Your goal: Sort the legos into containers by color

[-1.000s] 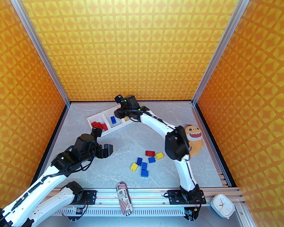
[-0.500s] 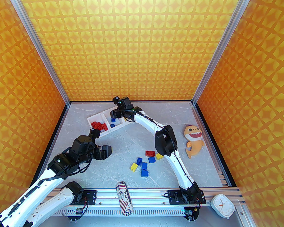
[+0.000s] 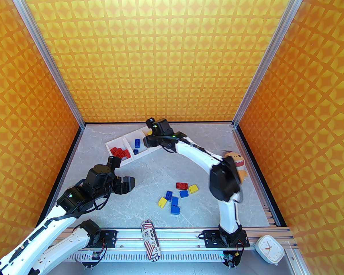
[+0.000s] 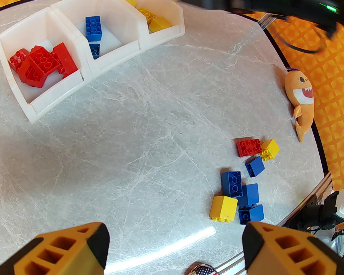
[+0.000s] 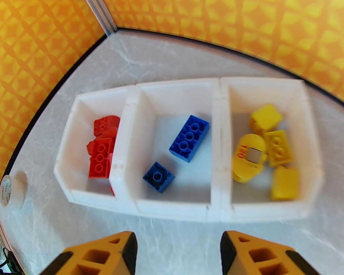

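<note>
Legos (image 4: 248, 147): none sat between either pair of fingers.

The right gripper (image 5: 176, 248) had its fingers (image 5: 103, 256) partly apart with the gap empty. It hung above the table (image 5: 326, 239), just on the near side of the containers (image 5: 219, 107), roughly in line with the wall between the middle and right bins.

The left gripper (image 4: 175, 239) had its fingers (image 4: 63, 248) wide apart, also empty. It hung over bare table toward the left edge, nearer than the containers and left of the loose bricks.

The containers were three joined white bins in one row, toward the table's far-left corner and skewed to the far edge.
- left bin (image 5: 74, 130): a heap of red bricks.
- middle bin (image 5: 160, 102): two blue bricks, one long and one small, lying apart.
- right bin (image 5: 275, 93): four yellow pieces packed close, one rounded with a label.

Seven loose bricks lay in one cluster right of centre, toward the near edge. One red touched a yellow at the far side. There were also four blue, and a second yellow against a blue at the near-left.

An orange plush (image 4: 302, 96) lay by the right edge. A tape roll (image 5: 13, 192) stood near the left edge, apart from the left bin. A white clock (image 3: 268, 249) sat on the rail at the near-right corner.
</note>
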{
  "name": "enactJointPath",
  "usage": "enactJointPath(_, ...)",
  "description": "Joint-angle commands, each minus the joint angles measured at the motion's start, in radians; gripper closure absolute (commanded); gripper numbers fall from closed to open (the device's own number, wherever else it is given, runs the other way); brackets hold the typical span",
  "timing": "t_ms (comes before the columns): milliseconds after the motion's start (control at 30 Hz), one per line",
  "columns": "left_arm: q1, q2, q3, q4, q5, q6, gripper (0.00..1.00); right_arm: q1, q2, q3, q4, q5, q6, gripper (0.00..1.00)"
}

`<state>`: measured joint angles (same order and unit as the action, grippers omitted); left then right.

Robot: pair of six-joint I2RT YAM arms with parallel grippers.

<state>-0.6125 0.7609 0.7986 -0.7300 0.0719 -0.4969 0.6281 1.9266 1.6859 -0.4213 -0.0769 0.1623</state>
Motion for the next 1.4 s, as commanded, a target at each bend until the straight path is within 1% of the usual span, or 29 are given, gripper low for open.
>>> enactJointPath(0,-0.035,0.01,-0.015,-0.007,0.027,0.004,0.19,-0.009,-0.109,-0.116,-0.004,0.089,0.002,0.47)
enactJointPath(67,-0.039,0.017,-0.015,-0.017,0.027,0.0,0.2,-0.024,-0.178,-0.211,0.011,0.094,0.047,0.47)
enactJointPath(133,-0.085,0.021,-0.018,-0.023,0.027,0.001,0.21,-0.04,-0.267,-0.319,0.051,0.086,0.091,0.47)
enactJointPath(267,-0.124,0.043,-0.017,-0.023,0.025,0.009,0.23,-0.06,-0.408,-0.507,0.094,0.099,0.155,0.46)
enactJointPath(467,-0.179,0.103,-0.021,0.021,0.017,0.013,0.24,-0.073,-0.531,-0.673,-0.001,0.162,0.173,0.46)
enactJointPath(700,-0.229,0.175,-0.055,0.111,0.016,-0.008,0.24,-0.073,-0.66,-0.848,-0.1,0.197,0.205,0.45)
enactJointPath(833,-0.268,0.24,-0.045,0.14,0.016,-0.001,0.24,-0.073,-0.704,-0.909,-0.127,0.151,0.214,0.45)
enactJointPath(933,-0.287,0.292,-0.03,0.156,0.016,0.01,0.25,-0.071,-0.705,-0.925,-0.144,0.13,0.191,0.43)
enactJointPath(1033,-0.302,0.337,-0.008,0.164,0.013,0.018,0.25,-0.06,-0.696,-0.914,-0.172,0.133,0.184,0.43)
enactJointPath(1100,-0.315,0.406,0.015,0.166,0.002,0.019,0.25,-0.056,-0.7,-0.918,-0.171,0.135,0.19,0.43)
enactJointPath(1267,-0.348,0.532,0.089,0.162,-0.031,0.028,0.26,-0.056,-0.733,-0.933,-0.161,0.175,0.224,0.42)
enactJointPath(1367,-0.352,0.621,0.147,0.149,-0.038,0.008,0.27,-0.057,-0.758,-0.926,-0.18,0.238,0.246,0.4)
